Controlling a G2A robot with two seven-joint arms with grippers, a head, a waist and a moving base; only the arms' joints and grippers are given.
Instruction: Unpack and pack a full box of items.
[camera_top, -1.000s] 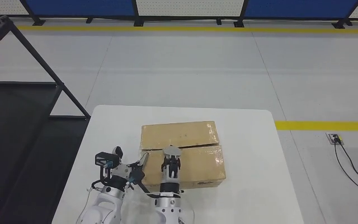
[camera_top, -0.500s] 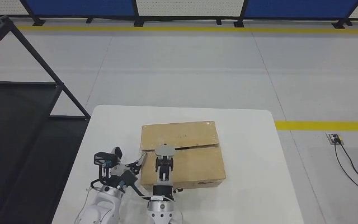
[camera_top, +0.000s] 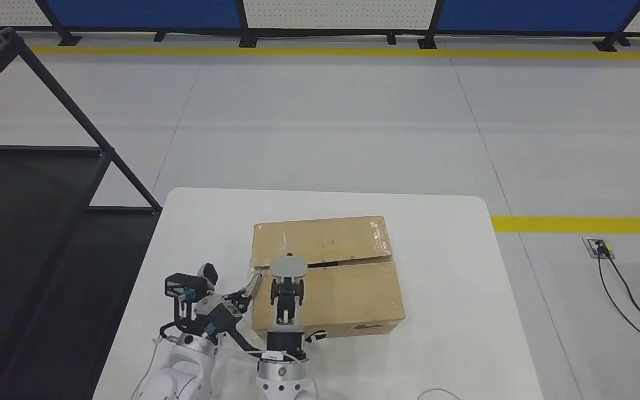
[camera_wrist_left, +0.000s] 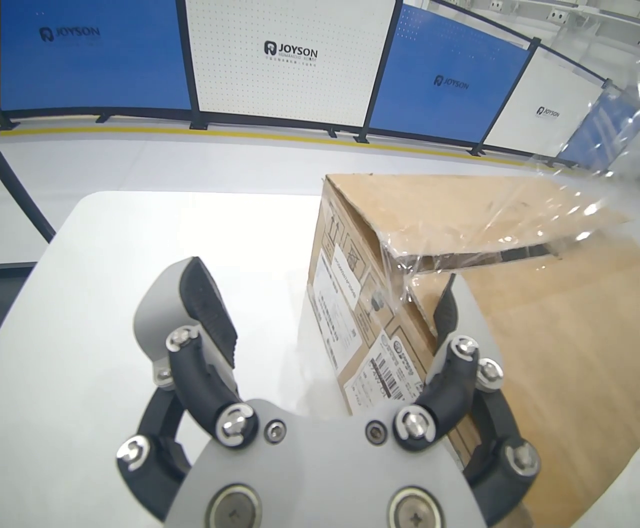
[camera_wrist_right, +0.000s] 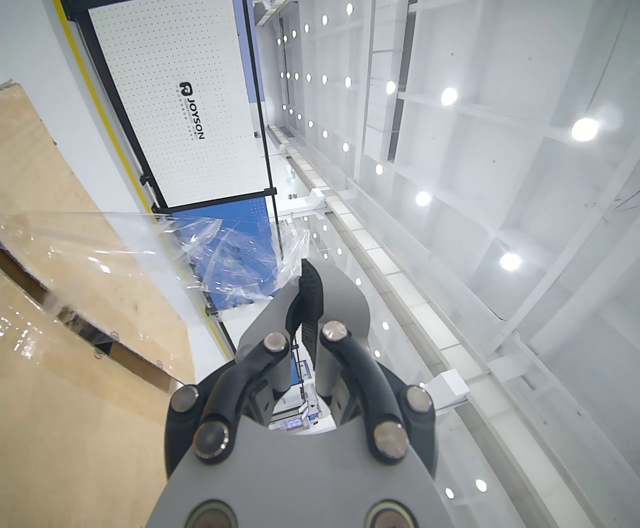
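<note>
A brown cardboard box (camera_top: 330, 275) lies flat on the white table (camera_top: 440, 300), its two top flaps parted by a narrow gap. My right gripper (camera_top: 287, 272) stands over the box's left part, pointing upward. In the right wrist view this gripper (camera_wrist_right: 306, 280) is shut on a strip of clear tape (camera_wrist_right: 235, 250) that stretches back to the box (camera_wrist_right: 45, 360). My left gripper (camera_top: 238, 296) is open at the middle of the box's left side. From the left wrist, its fingers (camera_wrist_left: 210, 310) straddle the box's left wall, and loose tape (camera_wrist_left: 505, 235) hangs above the seam.
A black metal frame (camera_top: 70, 150) stands off the table's left side. The table surface lies bare to the left of the box (camera_top: 190, 235) and along its right side. Printed labels cover the box's left wall (camera_wrist_left: 350, 300).
My right gripper has shifted left across the box top and tilted upward, drawing the clear tape off the seam. The left gripper has barely moved.
</note>
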